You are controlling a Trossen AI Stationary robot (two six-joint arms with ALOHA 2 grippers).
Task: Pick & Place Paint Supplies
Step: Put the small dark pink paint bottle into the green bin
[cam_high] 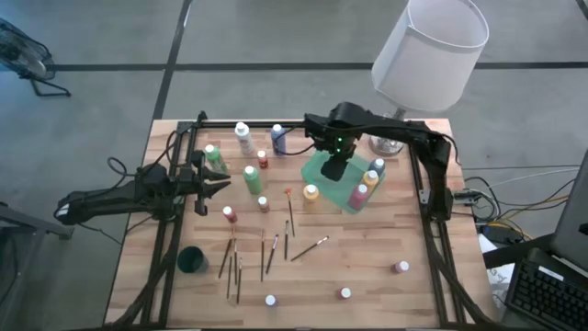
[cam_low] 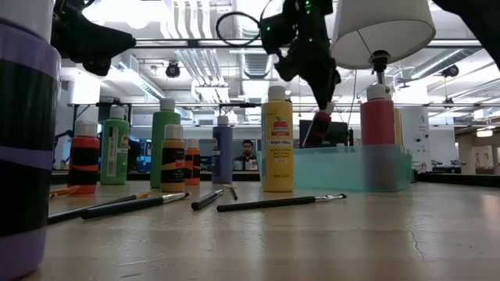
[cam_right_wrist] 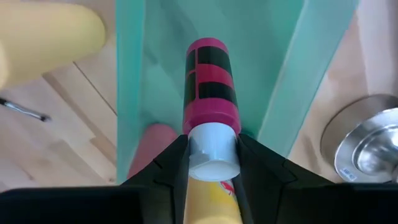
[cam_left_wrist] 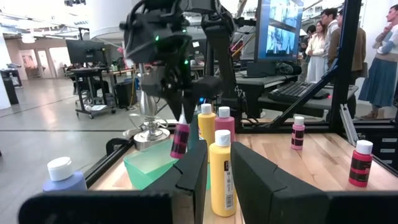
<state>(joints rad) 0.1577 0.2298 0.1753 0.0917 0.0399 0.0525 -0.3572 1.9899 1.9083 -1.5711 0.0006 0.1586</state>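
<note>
Pink bottle (cam_right_wrist: 209, 84) hangs cap-up, tilted, in right fingers (cam_right_wrist: 211, 163) over the tray (cam_right_wrist: 283, 68).

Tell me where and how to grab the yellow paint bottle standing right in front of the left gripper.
Grip the yellow paint bottle around its straight body, just under the white cap, coming in level from the left gripper's side. It stands upright and apart from its neighbours, so the fingers could likely close on either side of it; the narrower cap gives less hold.
</note>
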